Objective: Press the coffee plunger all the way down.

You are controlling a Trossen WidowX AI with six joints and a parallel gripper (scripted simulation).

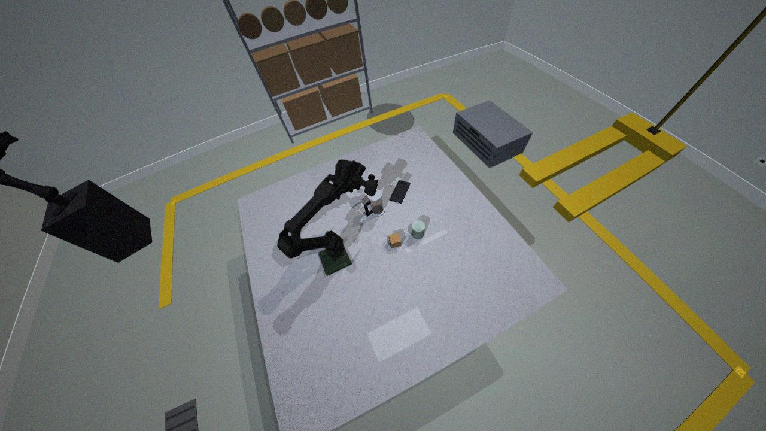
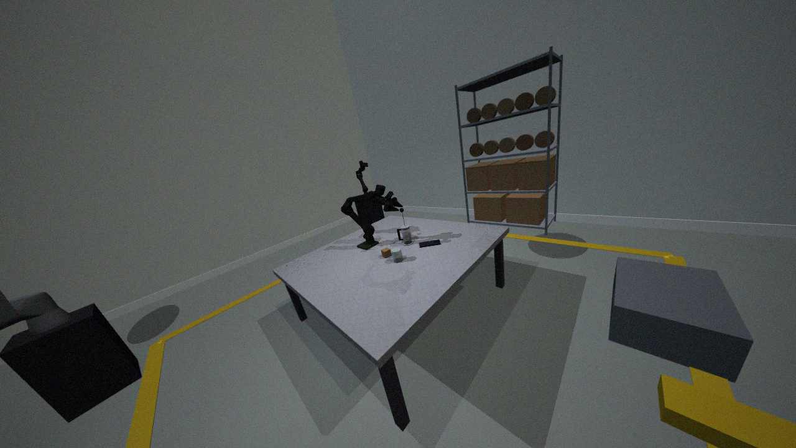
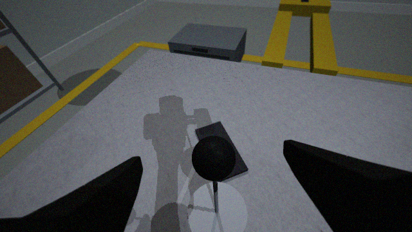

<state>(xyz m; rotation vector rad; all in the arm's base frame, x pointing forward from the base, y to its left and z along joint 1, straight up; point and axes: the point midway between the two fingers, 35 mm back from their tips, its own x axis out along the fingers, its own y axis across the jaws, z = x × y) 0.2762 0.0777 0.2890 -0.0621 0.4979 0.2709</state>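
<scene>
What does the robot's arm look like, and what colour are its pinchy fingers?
The arm is all black, built from chunky blocky links with rounded joints, and it stands on a small dark green square base. The gripper has two black fingers, wide wedge shapes with flat matte sides. No cables, stickers or markings show on any of it.

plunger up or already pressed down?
Up. The plunger knob sits high on its exposed rod above the press lid; the open pincer straddles it, touching nothing.
</scene>
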